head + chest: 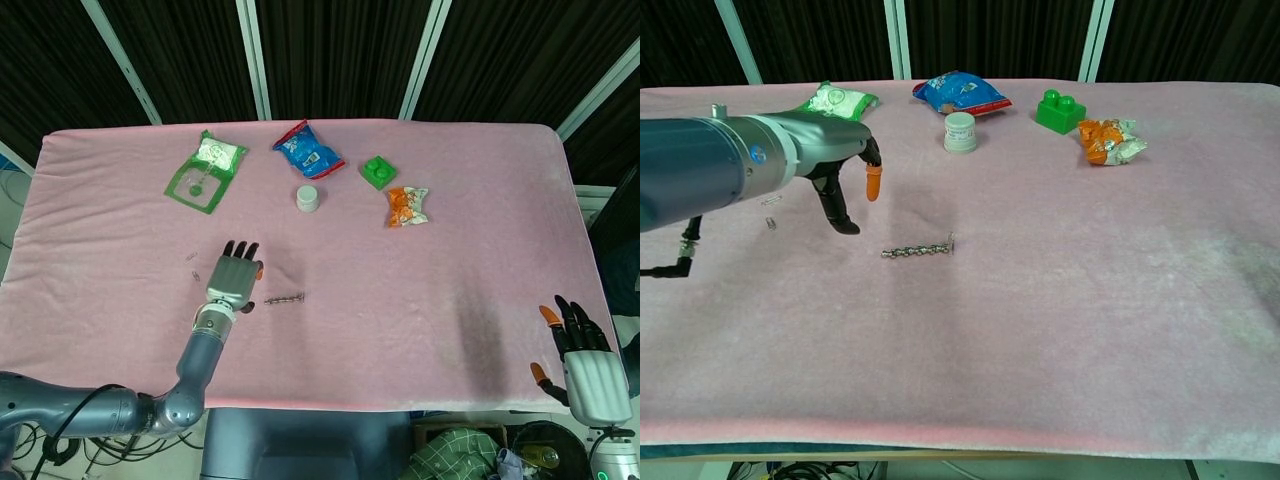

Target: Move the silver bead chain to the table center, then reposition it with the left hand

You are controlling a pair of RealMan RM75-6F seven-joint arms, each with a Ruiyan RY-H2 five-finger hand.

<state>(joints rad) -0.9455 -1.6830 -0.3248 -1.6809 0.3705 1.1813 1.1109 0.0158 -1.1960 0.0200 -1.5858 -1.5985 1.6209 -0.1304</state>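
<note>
The silver bead chain (pixel 284 298) (pixel 917 248) lies stretched out flat on the pink cloth near the middle of the table. My left hand (pixel 233 275) (pixel 845 165) hovers just to the left of it, fingers apart and holding nothing, its thumb hanging down a short way from the chain's left end. My right hand (pixel 585 355) is at the table's near right corner, fingers spread, nothing in it; the chest view does not show it.
Along the far side lie a green packet (pixel 206 170), a blue snack bag (pixel 308 149), a small white jar (pixel 308 198), a green brick (pixel 378 171) and an orange wrapper (pixel 407 206). Small metal clips (pixel 770 212) lie left of the left hand.
</note>
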